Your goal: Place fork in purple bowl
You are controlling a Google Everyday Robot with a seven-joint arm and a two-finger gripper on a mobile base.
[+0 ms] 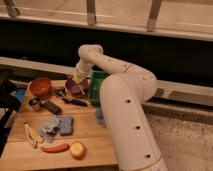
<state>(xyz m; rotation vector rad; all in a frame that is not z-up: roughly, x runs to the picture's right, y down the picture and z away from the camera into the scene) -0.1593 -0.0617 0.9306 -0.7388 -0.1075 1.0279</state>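
On the near edge of the wooden table [85, 131], an apple [77, 149] lies beside a red sausage-shaped item [55, 148]; no writing is legible anywhere. Mid-table sit a blue cloth [60, 125] and a black-handled utensil [75, 101]. Farther back, the gripper [75, 79] hangs directly over the smooth, round purple bowl [77, 87], between the orange-red bowl [40, 86] and green bin [97, 84]. The fork cannot be made out.
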